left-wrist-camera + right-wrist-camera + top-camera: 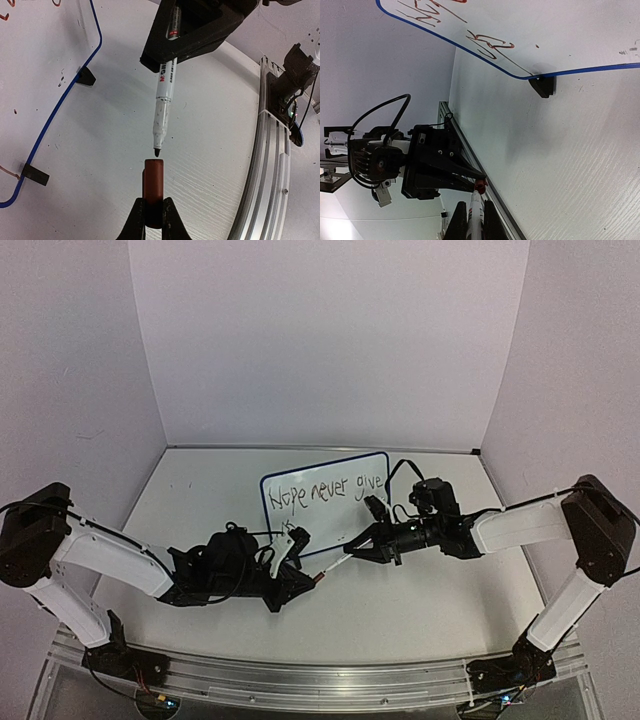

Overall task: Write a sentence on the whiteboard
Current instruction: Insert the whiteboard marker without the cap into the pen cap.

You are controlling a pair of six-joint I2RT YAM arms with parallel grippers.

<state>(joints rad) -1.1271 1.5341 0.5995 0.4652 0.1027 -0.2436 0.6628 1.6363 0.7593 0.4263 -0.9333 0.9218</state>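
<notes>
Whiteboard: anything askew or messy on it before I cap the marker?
The whiteboard sits skewed, its right end farther back than its left. Stray ink specks dot its blank area near the frame, away from the sentence. Nothing looks damaged.

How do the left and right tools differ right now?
The left tool is shut on a dark red cap; the right tool is shut on a white marker. The left tool's cap is short and blunt; the right tool's marker is long, its black tip bare and just short of the cap. Both meet by the near edge of the whiteboard.
</notes>
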